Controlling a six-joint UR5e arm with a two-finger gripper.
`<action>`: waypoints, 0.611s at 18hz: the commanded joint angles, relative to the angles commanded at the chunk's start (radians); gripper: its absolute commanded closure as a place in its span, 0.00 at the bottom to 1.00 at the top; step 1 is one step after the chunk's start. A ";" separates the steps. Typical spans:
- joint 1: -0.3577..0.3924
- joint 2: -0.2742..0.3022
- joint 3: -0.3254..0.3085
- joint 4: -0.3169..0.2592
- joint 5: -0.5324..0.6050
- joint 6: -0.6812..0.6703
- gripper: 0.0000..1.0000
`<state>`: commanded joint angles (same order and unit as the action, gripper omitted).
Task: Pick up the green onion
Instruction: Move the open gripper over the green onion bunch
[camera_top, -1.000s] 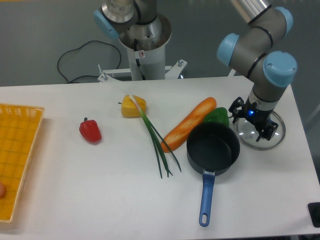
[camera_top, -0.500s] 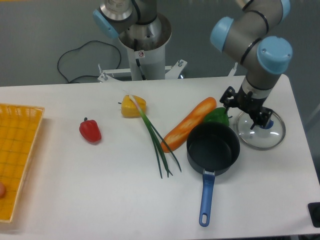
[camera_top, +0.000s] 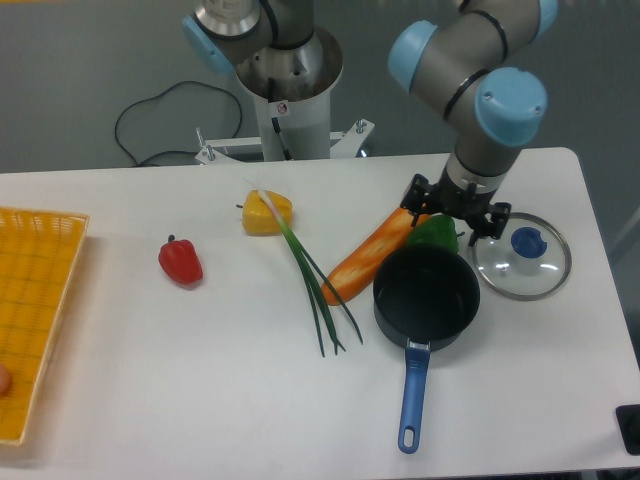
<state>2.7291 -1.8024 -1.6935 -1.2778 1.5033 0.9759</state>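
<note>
The green onion (camera_top: 309, 272) lies flat on the white table, with its white bulb end against a yellow pepper (camera_top: 267, 213) and its dark-green stalks fanning toward the front. My gripper (camera_top: 454, 211) hangs to the right of it, over the green bell pepper (camera_top: 433, 232) and the top end of the orange baguette (camera_top: 379, 250). Its fingers are spread apart and hold nothing. The baguette lies between the gripper and the onion.
A dark pan (camera_top: 427, 296) with a blue handle sits in front of the gripper. A glass lid (camera_top: 522, 256) with a blue knob lies to the right. A red pepper (camera_top: 181, 261) is to the left, and a yellow basket (camera_top: 36, 300) at the far left edge.
The gripper has moved left, from over the glass lid to over the green bell pepper and the baguette's end. The lid now shows in full. The vegetables have not moved.
</note>
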 joint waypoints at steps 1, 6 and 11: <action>-0.021 0.000 -0.003 0.003 -0.002 -0.032 0.00; -0.106 0.000 -0.012 0.008 0.008 -0.258 0.00; -0.172 -0.011 -0.008 0.000 0.020 -0.380 0.00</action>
<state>2.5573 -1.8131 -1.7012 -1.2778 1.5232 0.5955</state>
